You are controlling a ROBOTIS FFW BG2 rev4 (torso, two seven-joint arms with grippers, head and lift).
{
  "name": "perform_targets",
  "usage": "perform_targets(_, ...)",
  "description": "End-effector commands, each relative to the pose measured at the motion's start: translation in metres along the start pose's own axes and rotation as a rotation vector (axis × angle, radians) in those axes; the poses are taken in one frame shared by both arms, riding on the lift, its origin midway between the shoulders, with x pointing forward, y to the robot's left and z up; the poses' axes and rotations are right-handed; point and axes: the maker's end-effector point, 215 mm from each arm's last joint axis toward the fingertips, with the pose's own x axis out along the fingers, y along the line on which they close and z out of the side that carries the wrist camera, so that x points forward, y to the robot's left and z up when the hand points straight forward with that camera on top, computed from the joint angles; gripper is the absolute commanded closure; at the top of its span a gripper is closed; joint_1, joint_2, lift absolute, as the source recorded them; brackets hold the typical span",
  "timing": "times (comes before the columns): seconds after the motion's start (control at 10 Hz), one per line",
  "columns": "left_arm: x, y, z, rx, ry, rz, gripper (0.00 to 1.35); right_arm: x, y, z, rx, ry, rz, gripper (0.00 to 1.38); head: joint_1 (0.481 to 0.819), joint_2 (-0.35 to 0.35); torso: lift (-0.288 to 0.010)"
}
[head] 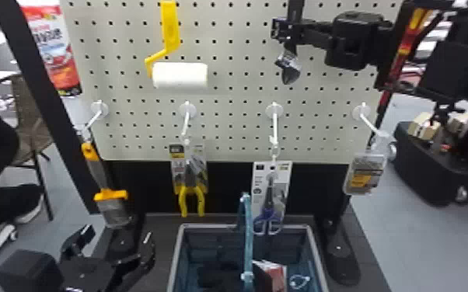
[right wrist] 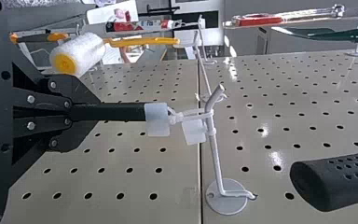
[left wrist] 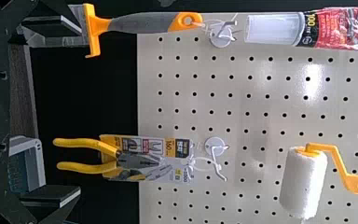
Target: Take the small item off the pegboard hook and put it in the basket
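The pegboard (head: 237, 77) carries a wrench (head: 289, 72) towards its right edge, your right claw (head: 279, 31) clamping it, your left claw (head: 117, 235) open

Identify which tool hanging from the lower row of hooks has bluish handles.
The scissors, on the third hook from the left in the head view; the pliers have yellow handles.

Saw, in the head view, a white paint roller (head: 180, 75) at eleven o'clock, a red-and-white pouch (head: 54, 48) at ten, an orange-and-grey scraper (head: 98, 172) near nine, yellow-handled pliers (head: 190, 190) at seven, blue-handled scissors (head: 270, 202) at five, a hanging pack (head: 364, 174) at three.
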Motion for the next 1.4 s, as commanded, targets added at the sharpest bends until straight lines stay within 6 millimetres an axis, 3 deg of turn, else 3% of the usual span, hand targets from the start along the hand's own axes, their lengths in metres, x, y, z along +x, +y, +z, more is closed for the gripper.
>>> perform_targets(0.0,0.0,0.0,0.0,0.0,0.001,0.0,0.11,0.0,0.0,0.0,0.0,0.0,0.0,1.24,0.549,0.0,-0.1)
perform_targets(1.3,0.001,0.0,0.002,0.011,-0.001,0.0,0.11,-0.002,0.01,0.013,-0.054,-0.012,-0.003,1.24,0.549,0.0,-0.1)
